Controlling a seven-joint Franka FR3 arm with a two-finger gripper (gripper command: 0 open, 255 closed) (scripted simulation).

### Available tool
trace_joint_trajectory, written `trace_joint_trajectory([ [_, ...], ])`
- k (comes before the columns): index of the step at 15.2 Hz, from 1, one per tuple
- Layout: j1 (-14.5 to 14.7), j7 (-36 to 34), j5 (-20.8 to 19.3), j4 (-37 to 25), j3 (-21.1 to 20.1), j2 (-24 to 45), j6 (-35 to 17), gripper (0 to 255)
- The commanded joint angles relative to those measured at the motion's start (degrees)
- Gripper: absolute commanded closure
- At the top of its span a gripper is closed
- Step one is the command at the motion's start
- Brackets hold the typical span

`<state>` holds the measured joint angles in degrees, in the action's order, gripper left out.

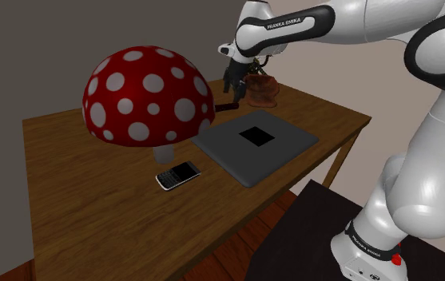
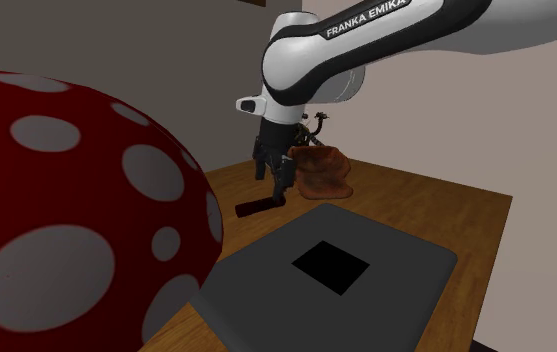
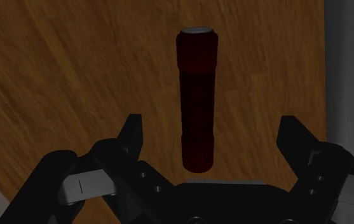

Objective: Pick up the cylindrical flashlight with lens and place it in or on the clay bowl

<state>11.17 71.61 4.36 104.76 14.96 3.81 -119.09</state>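
A dark red cylindrical flashlight with a pale lens at one end lies flat on the wooden table. It lies between the big mushroom and the bowl. My black gripper hangs just above the flashlight, open, a finger on each side of its rear half and neither touching it. The bowl is a brown, lumpy clay one near the table's far edge, just beyond the gripper. In the second exterior view the flashlight shows below the fingers.
A large red mushroom with white spots stands close to the flashlight on the shoulder view's left. A flat grey slab with a black square lies in front of the bowl. A phone lies by the mushroom's stem.
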Motion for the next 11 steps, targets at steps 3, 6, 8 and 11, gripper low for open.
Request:
trace_joint_trajectory([
  [3,-0.13,1.69,1.13,-0.38,-0.14,2.64,-2.19,0],
  [6,-0.15,1.94,1.52,0.63,-0.21,3.65,-4.17,0],
  [8,-0.16,1.99,1.6,0.81,-0.23,3.86,-4.55,0],
  [11,-0.16,2.0,1.6,0.81,-0.23,3.86,-4.54,0],
])
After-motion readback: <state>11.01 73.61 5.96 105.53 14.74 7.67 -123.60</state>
